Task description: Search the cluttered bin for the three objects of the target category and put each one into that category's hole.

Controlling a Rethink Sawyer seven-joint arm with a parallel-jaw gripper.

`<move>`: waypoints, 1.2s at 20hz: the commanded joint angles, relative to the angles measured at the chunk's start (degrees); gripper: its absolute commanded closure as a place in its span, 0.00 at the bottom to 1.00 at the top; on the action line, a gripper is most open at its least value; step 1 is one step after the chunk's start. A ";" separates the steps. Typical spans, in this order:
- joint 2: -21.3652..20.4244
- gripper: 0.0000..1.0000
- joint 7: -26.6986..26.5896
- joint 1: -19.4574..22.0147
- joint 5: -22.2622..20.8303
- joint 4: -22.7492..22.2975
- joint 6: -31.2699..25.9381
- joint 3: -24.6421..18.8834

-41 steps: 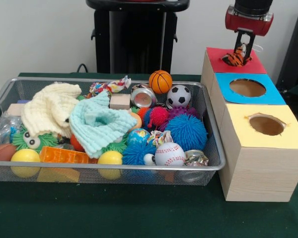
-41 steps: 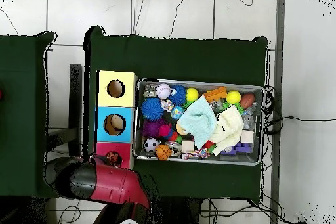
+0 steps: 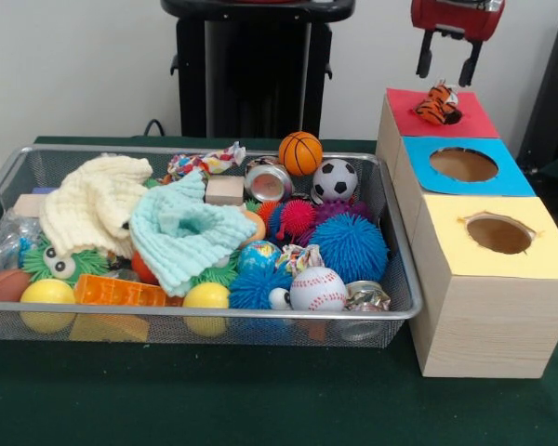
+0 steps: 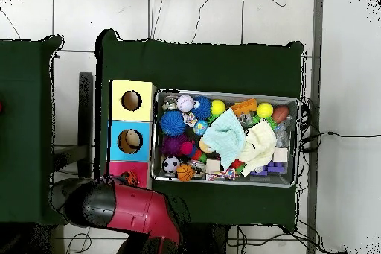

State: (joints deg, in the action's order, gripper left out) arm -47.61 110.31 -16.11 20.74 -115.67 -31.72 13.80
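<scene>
The wire mesh bin (image 3: 214, 314) is full of mixed toys and also shows in the overhead view (image 4: 223, 93). A row of wooden boxes stands beside it, and the red-faced box (image 3: 411, 110) is the farthest one in the front view. A small orange striped tiger toy (image 3: 437, 104) sits on the red face, right where the hole is, so the hole itself is hidden. My gripper (image 3: 445, 61) hangs just above the tiger toy, open and empty. In the overhead view my red arm (image 4: 130, 208) reaches over the red box (image 4: 119, 169), where the toy (image 4: 131, 177) shows.
The blue-faced hole (image 3: 463, 164) and yellow-faced hole (image 3: 498, 234) are open. The bin holds a basketball (image 3: 300, 152), soccer ball (image 3: 335, 179), baseball (image 3: 317, 289), blue spiky ball (image 3: 349, 246), cream cloth (image 3: 93, 204), light blue cloth (image 3: 186, 232) and yellow balls (image 3: 46, 293).
</scene>
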 commanded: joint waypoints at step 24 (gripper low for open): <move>6.03 0.00 16.07 10.12 3.48 -19.03 36.15 -20.30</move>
State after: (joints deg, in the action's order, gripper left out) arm -47.63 110.29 -6.52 23.30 -132.91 2.88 2.47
